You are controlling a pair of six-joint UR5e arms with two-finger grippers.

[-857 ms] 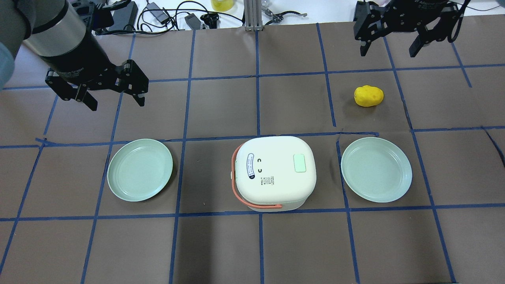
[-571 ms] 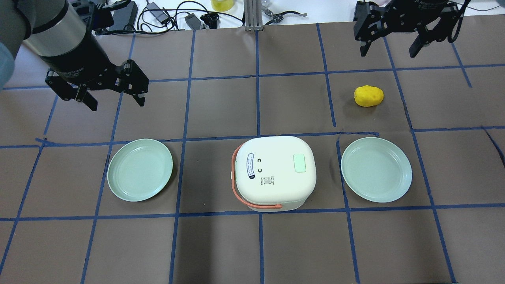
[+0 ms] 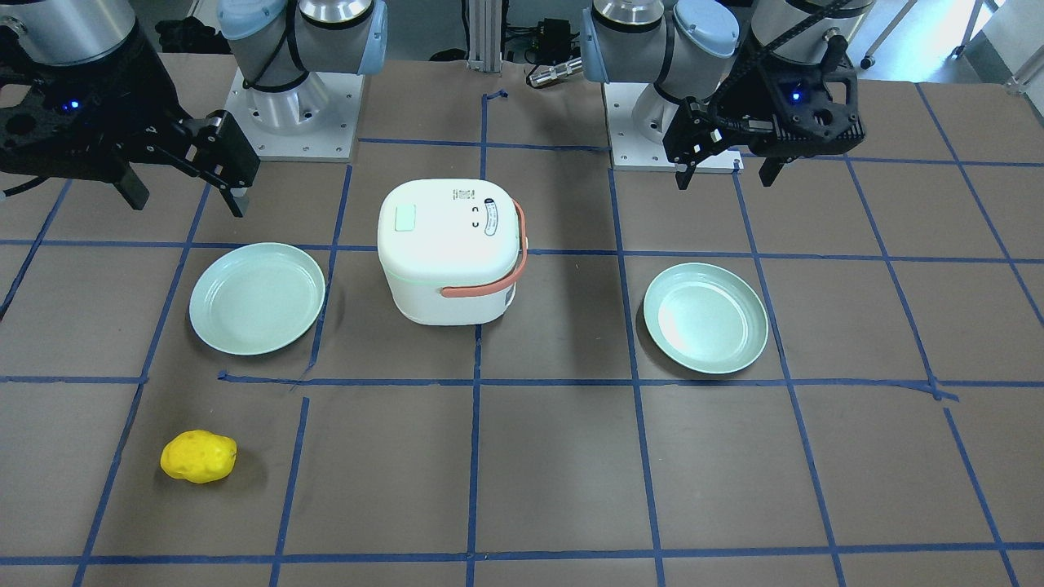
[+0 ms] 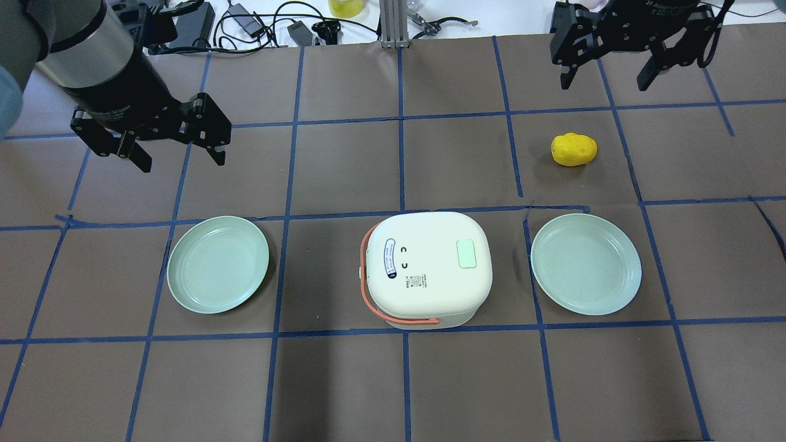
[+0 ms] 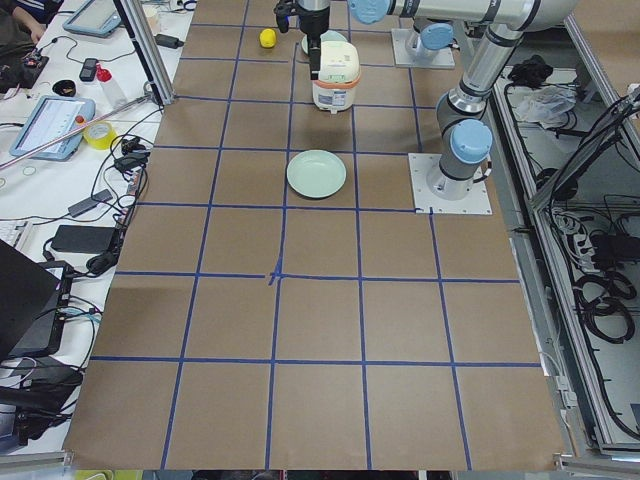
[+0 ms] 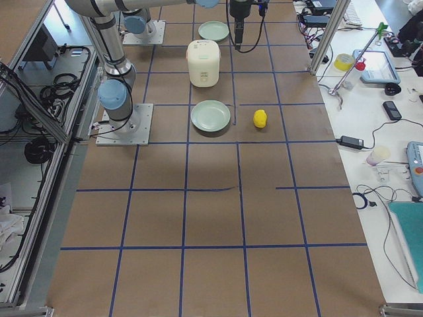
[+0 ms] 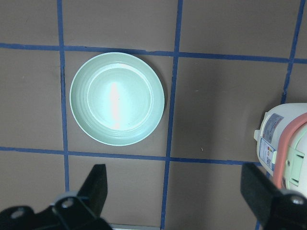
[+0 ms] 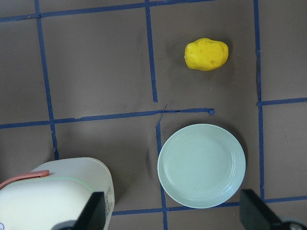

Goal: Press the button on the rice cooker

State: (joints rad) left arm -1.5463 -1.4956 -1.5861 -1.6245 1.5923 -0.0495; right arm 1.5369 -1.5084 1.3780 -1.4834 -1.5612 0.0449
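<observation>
A white rice cooker (image 4: pixel 427 267) with an orange handle stands mid-table, lid shut. Its pale green button (image 4: pixel 467 253) sits on the lid top, toward the right plate; it also shows in the front view (image 3: pixel 405 218). My left gripper (image 4: pixel 181 155) is open and empty, high above the table behind the left plate (image 4: pixel 218 264). My right gripper (image 4: pixel 608 77) is open and empty, high at the far right, beyond the yellow potato-like object (image 4: pixel 573 149). In the front view the left gripper (image 3: pixel 724 174) is at the right and the right gripper (image 3: pixel 186 200) at the left. Both are well away from the cooker.
Two pale green plates flank the cooker, the right one (image 4: pixel 586 264) and the left one. The yellow object lies behind the right plate. Cables and tools (image 4: pixel 258 24) lie along the far table edge. Blue tape lines grid the brown table cover (image 4: pixel 393 380).
</observation>
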